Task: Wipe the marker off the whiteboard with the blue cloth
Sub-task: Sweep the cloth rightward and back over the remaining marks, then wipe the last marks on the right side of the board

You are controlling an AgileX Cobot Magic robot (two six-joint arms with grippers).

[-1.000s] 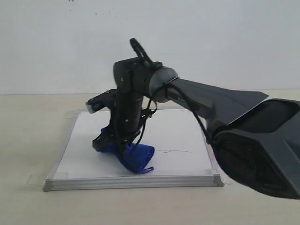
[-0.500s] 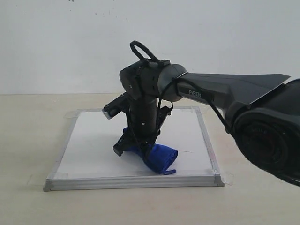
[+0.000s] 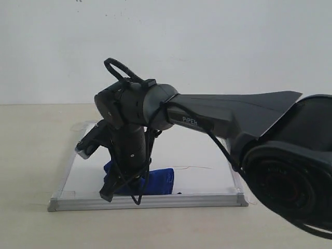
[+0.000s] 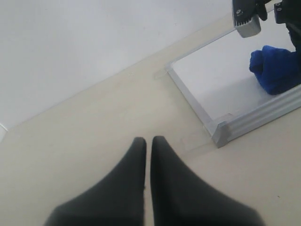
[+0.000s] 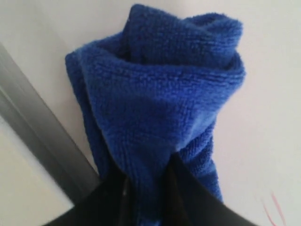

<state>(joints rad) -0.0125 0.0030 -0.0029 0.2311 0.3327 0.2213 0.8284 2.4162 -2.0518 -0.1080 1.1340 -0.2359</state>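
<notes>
The whiteboard [image 3: 197, 145] lies flat on the table, its silver frame [image 3: 155, 200] facing me. My right gripper [image 3: 122, 193] points down near the board's front left and is shut on the blue cloth [image 3: 155, 181], which is pressed on the white surface. In the right wrist view the cloth [image 5: 160, 94] bulges out between the dark fingers [image 5: 200, 200], next to the frame [image 5: 42, 141]. Thin red marker lines [image 3: 194, 167] show right of the cloth, and a few strokes [image 5: 270, 205] show in the right wrist view. My left gripper [image 4: 148, 141] is shut and empty, over the table off the board's corner [image 4: 221, 134].
The beige table [image 3: 31, 155] surrounds the board, with a white wall [image 3: 233, 46] behind. The right arm's big black body [image 3: 290, 171] covers the board's right end. Clear tape tabs [image 3: 41, 197] stick out at the front corners.
The right gripper swept the cloth to the right, then back left to the front left of the board. Its wrist tilted further over. The left gripper has not visibly moved.
</notes>
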